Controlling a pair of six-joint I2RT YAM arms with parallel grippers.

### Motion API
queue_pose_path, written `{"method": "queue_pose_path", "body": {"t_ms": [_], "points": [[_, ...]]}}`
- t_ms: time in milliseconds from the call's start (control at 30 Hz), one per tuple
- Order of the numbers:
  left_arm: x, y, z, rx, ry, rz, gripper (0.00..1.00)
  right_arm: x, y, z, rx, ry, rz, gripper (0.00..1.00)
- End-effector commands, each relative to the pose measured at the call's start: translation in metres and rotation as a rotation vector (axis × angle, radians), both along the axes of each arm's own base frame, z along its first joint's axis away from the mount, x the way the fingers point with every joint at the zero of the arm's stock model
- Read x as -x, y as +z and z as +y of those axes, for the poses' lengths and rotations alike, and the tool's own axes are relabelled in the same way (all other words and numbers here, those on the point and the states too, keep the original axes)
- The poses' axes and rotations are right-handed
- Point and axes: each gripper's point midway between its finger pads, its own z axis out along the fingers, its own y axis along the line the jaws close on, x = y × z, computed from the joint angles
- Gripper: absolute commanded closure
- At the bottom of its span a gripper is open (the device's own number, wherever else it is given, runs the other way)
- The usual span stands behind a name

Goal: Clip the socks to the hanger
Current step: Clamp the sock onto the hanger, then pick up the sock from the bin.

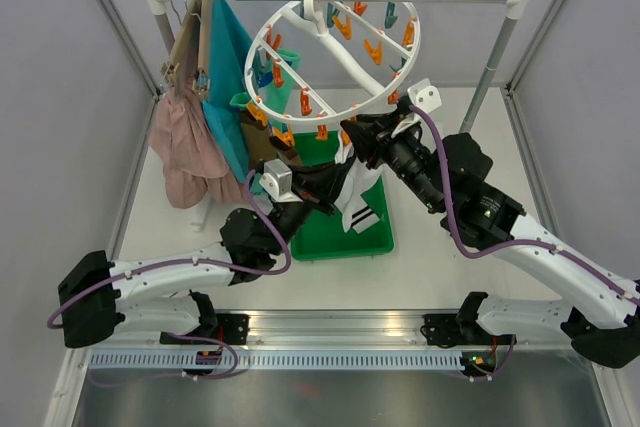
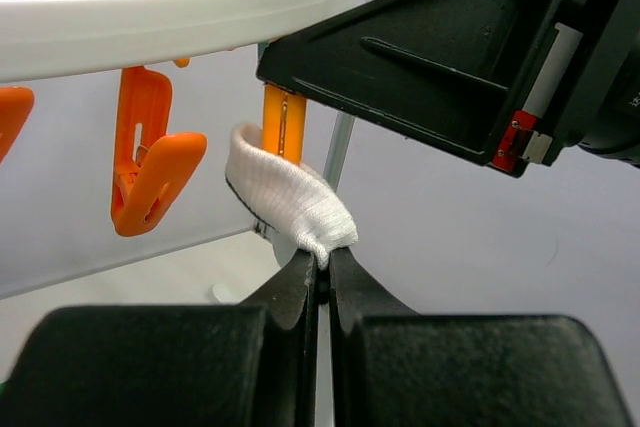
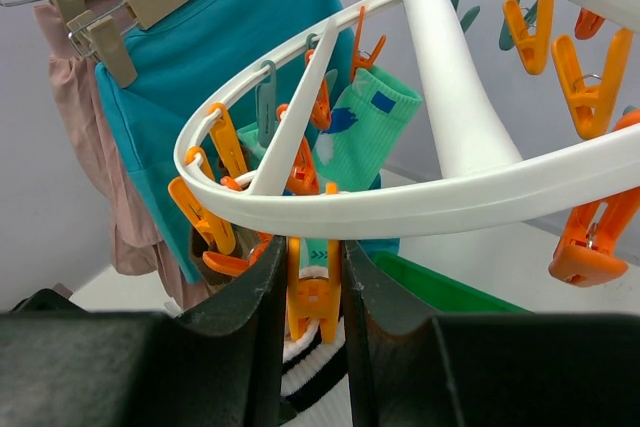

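The white ring hanger point(image 1: 300, 22) hangs tilted from the rail, with orange and teal pegs round its rim point(image 3: 420, 197). My left gripper point(image 2: 326, 259) is shut on the cuff edge of a white sock point(image 2: 290, 202) and holds it up under the rim. The sock's dark-striped cuff point(image 3: 315, 372) lies right below an orange peg point(image 3: 313, 292). My right gripper point(image 3: 313, 282) is slightly open around that peg, one finger on each side. From above, both grippers point(image 1: 338, 169) point(image 1: 360, 135) meet at the ring's near edge, and the sock point(image 1: 360, 202) dangles below. A mint-teal sock point(image 3: 362, 127) and a brown sock point(image 1: 262, 144) are clipped on the ring.
A green tray point(image 1: 375, 237) lies on the table under the hanger. A teal garment point(image 1: 228, 67) and a pink garment point(image 1: 185, 152) hang on tan hangers point(image 1: 195, 32) at the rail's left end. Free orange pegs point(image 2: 150, 162) hang beside the one between my right gripper's fingers.
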Motion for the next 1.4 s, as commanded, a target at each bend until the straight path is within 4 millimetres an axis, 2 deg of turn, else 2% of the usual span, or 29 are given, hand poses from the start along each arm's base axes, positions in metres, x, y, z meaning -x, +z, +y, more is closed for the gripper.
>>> {"method": "queue_pose_path", "body": {"t_ms": [0, 67, 100, 167, 200, 233, 367, 400, 433, 500, 533, 600, 633, 667, 733, 833, 967, 1000, 1067, 1100, 1367], "points": [[-0.003, 0.026, 0.017, 0.046, 0.050, 0.001, 0.98, 0.006, 0.012, -0.007, -0.038, -0.006, -0.011, 0.73], [-0.006, 0.022, 0.019, 0.024, 0.064, 0.029, 0.98, 0.009, 0.012, -0.006, -0.043, 0.017, -0.009, 0.63], [-0.006, 0.027, 0.022, 0.033, 0.072, 0.036, 0.98, 0.012, 0.014, -0.007, -0.053, 0.023, -0.009, 0.57], [-0.009, 0.026, 0.026, 0.024, 0.090, 0.066, 0.98, 0.014, 0.013, -0.008, -0.059, 0.032, 0.008, 0.51], [-0.009, 0.027, 0.027, 0.010, 0.093, 0.077, 0.98, 0.017, 0.013, -0.008, -0.062, 0.042, 0.011, 0.42], [-0.012, 0.025, 0.030, 0.003, 0.113, 0.097, 0.98, 0.020, 0.015, -0.010, -0.076, 0.051, 0.018, 0.39], [-0.017, 0.021, 0.041, -0.024, 0.162, 0.159, 0.98, 0.032, 0.009, -0.015, -0.072, 0.083, 0.056, 0.31], [-0.021, 0.015, 0.044, -0.053, 0.191, 0.193, 0.98, 0.034, 0.008, -0.021, -0.075, 0.072, 0.061, 0.30], [-0.021, 0.018, 0.049, -0.048, 0.203, 0.204, 0.98, 0.034, 0.001, -0.026, -0.062, 0.056, 0.080, 0.29], [-0.023, 0.018, 0.056, -0.060, 0.229, 0.232, 0.98, 0.037, 0.001, -0.041, -0.083, 0.016, 0.090, 0.29], [-0.024, 0.013, 0.062, -0.089, 0.254, 0.254, 0.98, 0.036, -0.010, -0.044, -0.071, 0.005, 0.106, 0.28], [-0.026, 0.015, 0.071, -0.092, 0.292, 0.276, 0.98, 0.039, -0.023, -0.053, -0.061, -0.017, 0.132, 0.29], [-0.026, 0.007, 0.074, -0.133, 0.306, 0.295, 0.98, 0.037, -0.033, -0.056, -0.037, -0.040, 0.155, 0.28], [-0.026, 0.012, 0.079, -0.130, 0.317, 0.299, 0.98, 0.037, -0.038, -0.058, -0.028, -0.049, 0.164, 0.29], [-0.026, 0.005, 0.089, -0.161, 0.354, 0.327, 0.98, 0.033, -0.059, -0.058, 0.008, -0.074, 0.198, 0.29], [-0.024, 0.006, 0.105, -0.155, 0.388, 0.346, 0.98, 0.025, -0.089, -0.056, 0.063, -0.110, 0.244, 0.29], [-0.024, 0.002, 0.126, -0.207, 0.461, 0.381, 0.98, 0.016, -0.131, -0.045, 0.139, -0.132, 0.316, 0.29], [-0.023, 0.002, 0.131, -0.213, 0.476, 0.388, 0.98, 0.012, -0.149, -0.040, 0.178, -0.142, 0.344, 0.29], [-0.023, 0.008, 0.142, -0.201, 0.512, 0.394, 0.98, 0.008, -0.167, -0.037, 0.208, -0.161, 0.375, 0.29], [-0.023, 0.001, 0.149, -0.238, 0.543, 0.409, 0.98, 0.004, -0.185, -0.034, 0.247, -0.174, 0.402, 0.29], [-0.023, 0.012, 0.182, -0.276, 0.679, 0.419, 0.98, -0.007, -0.279, -0.018, 0.408, -0.205, 0.569, 0.34]]}}
